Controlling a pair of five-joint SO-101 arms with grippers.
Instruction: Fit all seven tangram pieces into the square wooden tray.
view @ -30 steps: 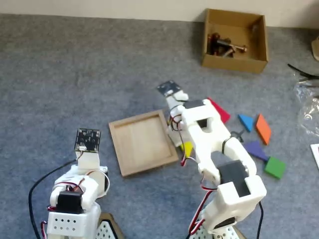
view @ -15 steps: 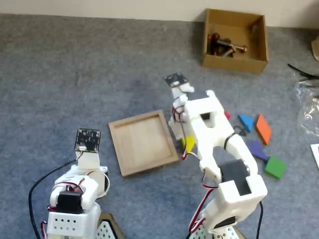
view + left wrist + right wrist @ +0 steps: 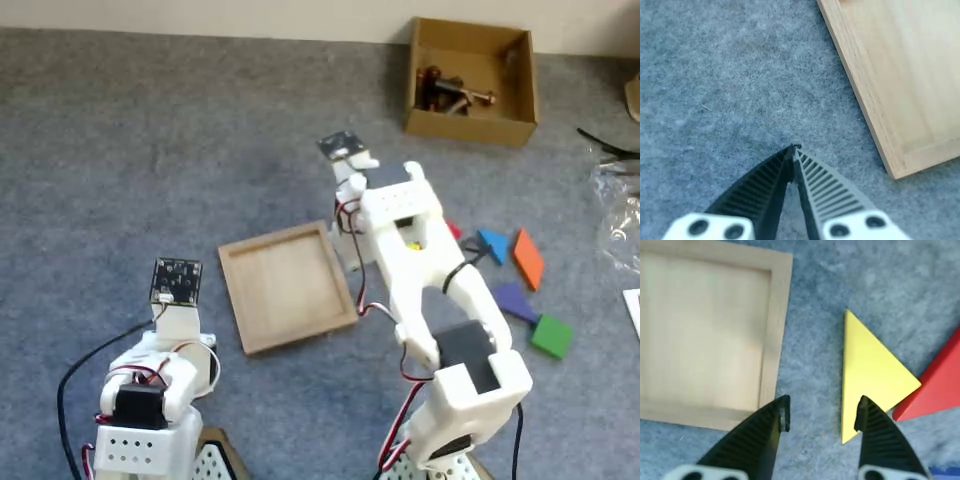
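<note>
- Left end effector (image 3: 793,149), in the left wrist view, has its two ribbed fingers pressed together with nothing between them, the tips over the grey felt of the table (image 3: 715,75). A corner of the wooden tray (image 3: 865,100) lies near, apart from the tips.
- In the right wrist view the right end effector (image 3: 822,412) is spread wide and holds nothing. One fingertip sits just beside the tray's rim at a corner. The other overlaps an edge of the yellow triangle (image 3: 867,375), though whether they touch cannot be told. The yellow triangle lies flat on the felt just beside the tray, not touching it, and a red piece (image 3: 940,390) lies right against one of its corners.
- From the high view, the left arm (image 3: 150,395) is folded close to its base at the near edge, near one corner of the tray. The right arm (image 3: 420,280) extends over the felt just right of the tray. Beyond it lie a blue triangle (image 3: 492,245), an orange parallelogram (image 3: 528,259), a purple piece (image 3: 513,300) and a green square (image 3: 551,336), all outside the tray. A cardboard box (image 3: 470,125) stands at the far edge.
</note>
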